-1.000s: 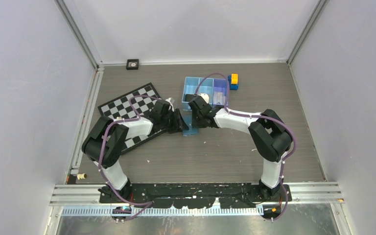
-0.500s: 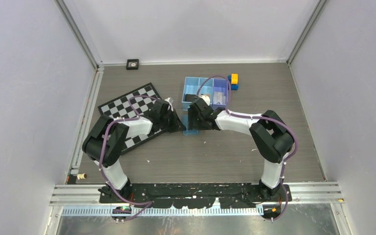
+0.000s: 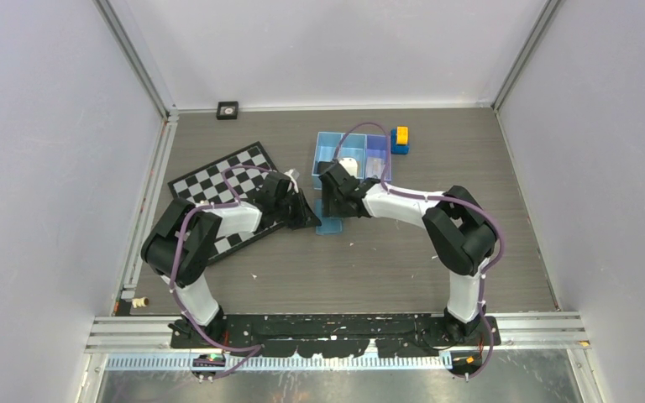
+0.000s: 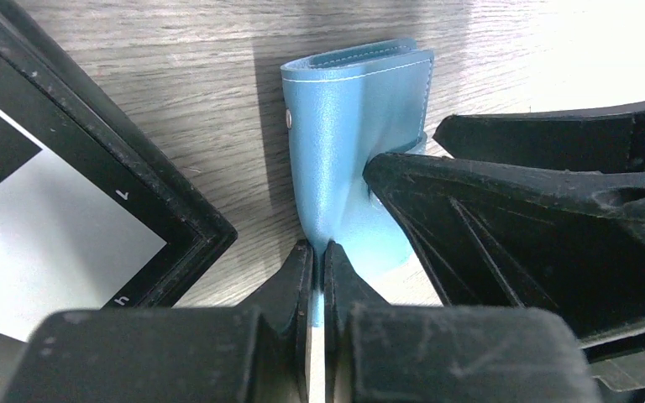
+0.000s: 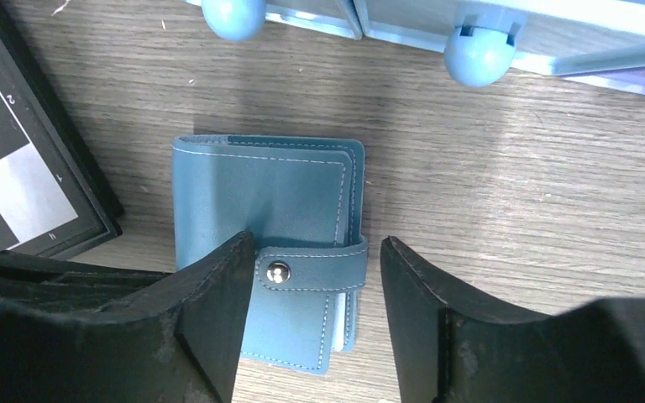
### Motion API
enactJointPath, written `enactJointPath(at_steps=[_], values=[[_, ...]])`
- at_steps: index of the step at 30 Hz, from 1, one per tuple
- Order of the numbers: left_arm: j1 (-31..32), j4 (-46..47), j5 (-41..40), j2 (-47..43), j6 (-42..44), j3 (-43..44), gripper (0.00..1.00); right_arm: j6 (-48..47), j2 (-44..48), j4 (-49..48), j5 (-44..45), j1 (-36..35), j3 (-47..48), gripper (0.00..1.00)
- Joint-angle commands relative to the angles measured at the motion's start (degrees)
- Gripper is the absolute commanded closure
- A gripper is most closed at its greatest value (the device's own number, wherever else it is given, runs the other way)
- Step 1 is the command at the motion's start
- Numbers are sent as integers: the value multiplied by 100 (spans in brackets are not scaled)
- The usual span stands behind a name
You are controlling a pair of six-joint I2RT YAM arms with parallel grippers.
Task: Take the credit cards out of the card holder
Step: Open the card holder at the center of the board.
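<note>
Beneath the right hand (image 5: 317, 252), the snapped card holder (image 5: 260, 197) hides its cards.

Left gripper (image 4: 318, 250) clamped tight; right gripper (image 5: 315, 252) spread.

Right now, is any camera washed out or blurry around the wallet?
Left wrist view: glare bleaches the table at upper right; the wallet is readable, with a dark shadow on its left. Right wrist view: wallet sharp, snap crisp, soft shadow above it. Top view: even light, wallet mostly hidden.
</note>
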State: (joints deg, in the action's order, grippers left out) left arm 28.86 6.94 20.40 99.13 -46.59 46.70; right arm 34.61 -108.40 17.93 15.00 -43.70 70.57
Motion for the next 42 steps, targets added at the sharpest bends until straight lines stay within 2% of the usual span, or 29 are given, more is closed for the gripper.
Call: enactJointPath(at_steps=[1,6,12,14,17,20,27,31,35,37,42], values=[[32,-318,-236,-281,92,-3,100,-23,-74,651,1047,-70,382,42],[32,-535,-617,-495,185,-13,100,28,171,937,1727,-70,358,48],[32,-556,-642,-508,211,-5,100,-7,621,809,1757,-76,98,51],[32,-493,-547,-484,207,-11,100,-152,817,311,1292,-77,-124,47],[25,-380,-354,-411,169,-13,100,-260,1020,-350,298,-73,-436,36],[32,-303,-200,-341,127,-12,100,-330,1001,-688,-304,-81,-549,26],[32,-237,-114,-314,96,-20,100,-306,359,-651,-795,-113,-212,21],[32,-283,-193,-350,110,-20,100,-297,118,-210,-484,-205,48,21],[31,-385,-323,-422,148,-20,100,-263,-61,476,333,-226,330,28],[32,-435,-398,-466,167,-20,100,-247,-107,774,724,-224,437,35],[32,-488,-482,-550,195,-38,100,-231,-58,1150,1490,-243,516,46]])
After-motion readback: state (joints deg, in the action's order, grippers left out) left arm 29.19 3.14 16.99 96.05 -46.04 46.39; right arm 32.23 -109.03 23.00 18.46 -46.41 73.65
